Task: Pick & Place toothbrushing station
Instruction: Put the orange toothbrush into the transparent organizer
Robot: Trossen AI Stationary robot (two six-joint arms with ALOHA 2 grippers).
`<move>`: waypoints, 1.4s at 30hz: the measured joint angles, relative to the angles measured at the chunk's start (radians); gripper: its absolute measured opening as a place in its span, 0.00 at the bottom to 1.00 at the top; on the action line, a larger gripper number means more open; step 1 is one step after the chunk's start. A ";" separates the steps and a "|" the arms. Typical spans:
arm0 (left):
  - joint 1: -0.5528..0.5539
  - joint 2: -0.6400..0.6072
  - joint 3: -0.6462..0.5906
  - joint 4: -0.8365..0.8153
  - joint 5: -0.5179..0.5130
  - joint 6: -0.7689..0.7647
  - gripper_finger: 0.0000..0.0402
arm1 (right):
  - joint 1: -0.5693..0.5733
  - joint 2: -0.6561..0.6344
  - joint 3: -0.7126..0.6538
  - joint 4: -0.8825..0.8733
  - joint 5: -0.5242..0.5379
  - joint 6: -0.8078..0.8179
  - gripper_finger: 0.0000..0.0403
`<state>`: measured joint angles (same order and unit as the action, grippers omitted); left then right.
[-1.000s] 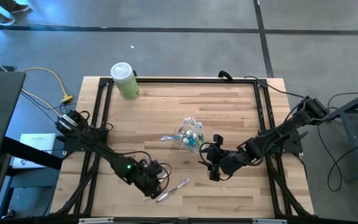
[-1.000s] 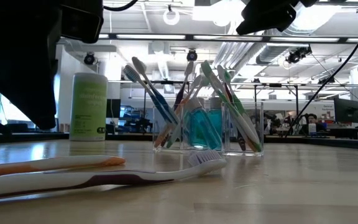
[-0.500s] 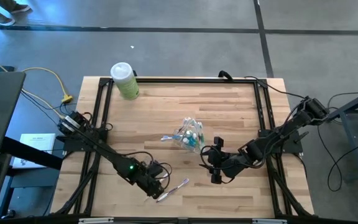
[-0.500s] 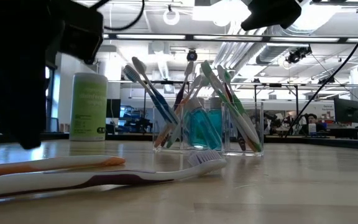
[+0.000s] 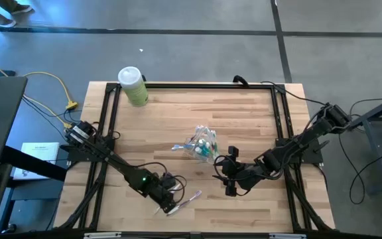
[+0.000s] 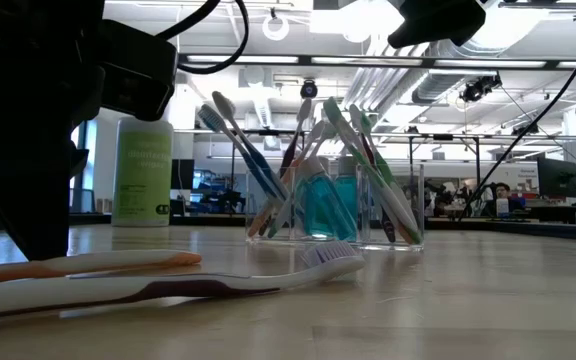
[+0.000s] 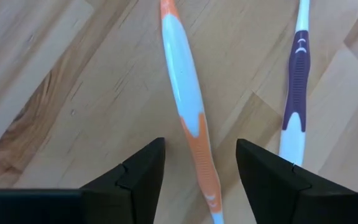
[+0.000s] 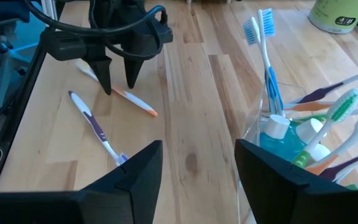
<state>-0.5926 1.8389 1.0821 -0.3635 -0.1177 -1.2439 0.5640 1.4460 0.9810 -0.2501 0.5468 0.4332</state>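
two loose toothbrushes on table; left tool open astride orange one, ungripped; right tool open, empty.

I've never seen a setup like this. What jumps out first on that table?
Near the middle of the wooden table stands a clear plastic cup bristling with toothbrushes and teal tubes. Toward the front edge, the left pincer hangs open, straddling an orange-and-white toothbrush lying flat, with a purple-and-white toothbrush beside it. The right pincer waits, open, just to the cup's right, and a pale-green bottle stands alone at the far left corner.
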 joint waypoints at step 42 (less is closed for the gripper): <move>0.010 0.016 0.021 -0.121 -0.003 0.036 0.01 | 0.000 0.000 0.000 -0.001 0.000 0.011 0.48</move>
<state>-0.5831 1.8549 1.1034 -0.4845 -0.1208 -1.2083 0.5640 1.4460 0.9810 -0.2508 0.5468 0.4438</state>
